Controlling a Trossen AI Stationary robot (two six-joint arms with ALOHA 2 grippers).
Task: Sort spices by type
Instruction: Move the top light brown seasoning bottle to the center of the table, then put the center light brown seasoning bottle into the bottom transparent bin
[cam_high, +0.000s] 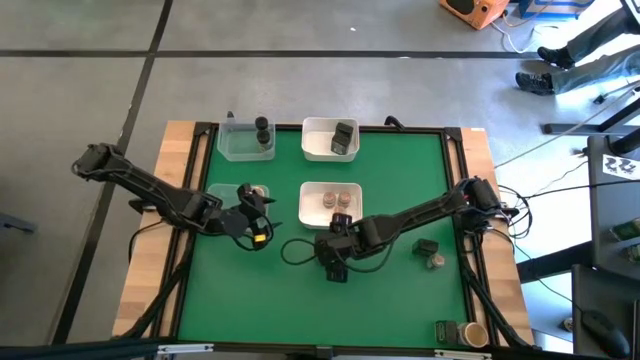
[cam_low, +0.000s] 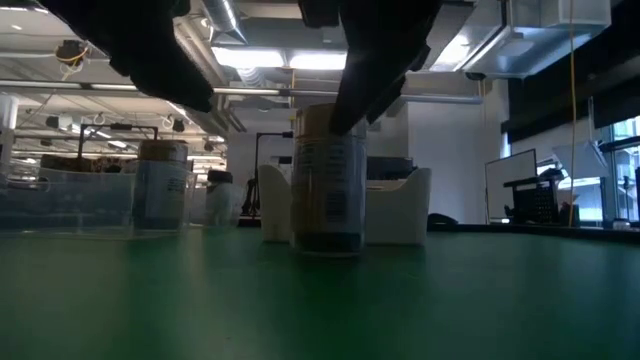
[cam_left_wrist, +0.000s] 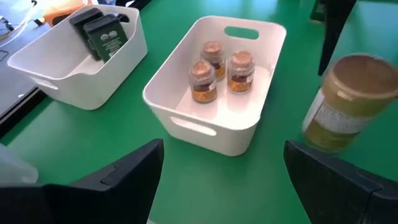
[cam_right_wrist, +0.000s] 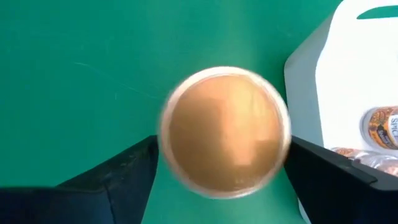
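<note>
A tan-topped round spice jar (cam_right_wrist: 224, 130) stands on its base on the green mat (cam_low: 325, 190), just in front of the nearer white tray. My right gripper (cam_right_wrist: 224, 165) hangs over it, open, one finger on each side of the lid. My left gripper (cam_left_wrist: 224, 180) is open and holds nothing. It sits beside a clear tub (cam_high: 238, 195) and faces the tray of three brownish jars (cam_left_wrist: 214, 71). Dark boxy tins (cam_left_wrist: 102, 34) lie in the farther white tray (cam_high: 330, 140). A black cylinder (cam_high: 262, 130) stands in the far clear tub. My right gripper's fingers (cam_right_wrist: 124, 177) come from above, pointing down, and stand close to two opposite sides of the jar's tan lid (cam_right_wrist: 171, 143). Whether they touch it I cannot tell. The jar stands upright on the mat.
A dark tin (cam_high: 425, 245) and a round jar (cam_high: 436, 262) lie loose at the right of the mat. Another tin (cam_high: 445, 330) and a tan-topped jar (cam_high: 474, 333) sit at the near right corner. A black cable loop (cam_high: 295, 250) lies beside my right gripper. A person's legs (cam_high: 575, 55) show beyond the table.
</note>
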